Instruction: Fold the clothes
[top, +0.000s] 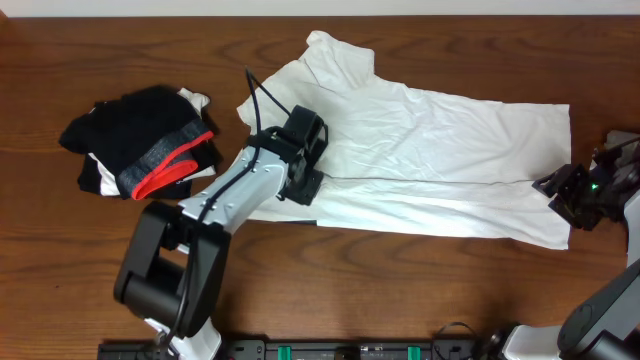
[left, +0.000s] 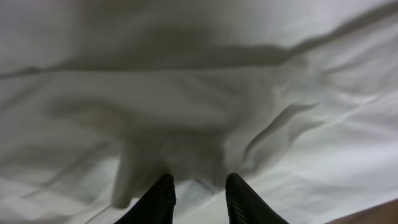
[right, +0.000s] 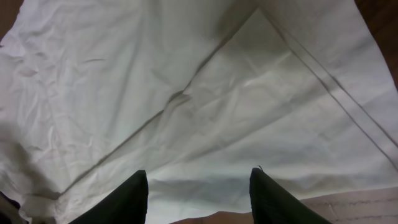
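The clothes, a white T-shirt, lies spread flat across the middle and right of the table, with a long crease running along its length. My left gripper is down on the shirt's left part, near the sleeve. In the left wrist view its fingers stand a little apart over rumpled white cloth, and nothing is pinched between them. My right gripper sits at the shirt's right edge. Seen from the right wrist, that gripper is partly open just above the cloth's edge.
A heap of black garments with a grey-and-red band lies at the left of the wooden table. The left arm reaches from its base at the front left up across the shirt's lower left corner.
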